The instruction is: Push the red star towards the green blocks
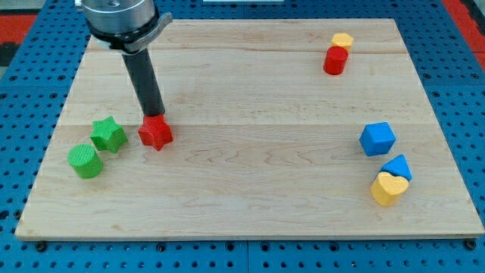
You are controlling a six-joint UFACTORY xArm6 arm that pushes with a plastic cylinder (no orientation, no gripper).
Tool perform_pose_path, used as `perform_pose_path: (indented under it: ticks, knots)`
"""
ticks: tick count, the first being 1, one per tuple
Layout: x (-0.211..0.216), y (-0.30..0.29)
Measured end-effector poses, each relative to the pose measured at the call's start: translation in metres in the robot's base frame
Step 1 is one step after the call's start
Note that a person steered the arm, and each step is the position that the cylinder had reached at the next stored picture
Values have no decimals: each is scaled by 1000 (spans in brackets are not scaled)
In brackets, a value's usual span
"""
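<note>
The tabletop (250, 174), a pale wooden board, carried 3 clusters. Toward 9 o'clock sat the red star (156, 133), with the green star (108, 135) just beside it at its 9 o'clock and the green cylinder (85, 161) a little farther out at 8 o'clock. The other blocks lay well apart from these: a blue cube (377, 139), a second blue block (397, 167) touching a yellow heart (389, 188) near 4 o'clock, and a red cylinder (335, 60) touching a small yellow block (342, 39) near 1 o'clock.

The push looked nearly done, since only a narrow gap separated the red star from the green star. My guess was that the next move called for coming round to the star's 3 o'clock side and nudging it toward 9 o'clock, gently enough not to scatter the greens.

The arm hung in from 11 o'clock, its dark rod sloping slightly down toward the view's right. My tip (154, 115) met the red star's upper edge, at its 12 o'clock. There were no fingers on this rod, so nothing could be said of wide, narrow or holding.
</note>
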State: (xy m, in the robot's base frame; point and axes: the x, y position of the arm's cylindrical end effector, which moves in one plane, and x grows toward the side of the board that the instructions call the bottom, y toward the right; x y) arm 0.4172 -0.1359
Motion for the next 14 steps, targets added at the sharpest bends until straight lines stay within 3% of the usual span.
perform_pose_path:
  ticks: [2, 3, 4, 5, 7, 8, 10, 12, 14]
  knots:
    - [-60, 10]
    - [-49, 40]
    - [18, 33]
    - [50, 19]
    - [68, -28]
    - [59, -11]
    - [16, 149]
    - [-9, 246]
    - [-75, 384]
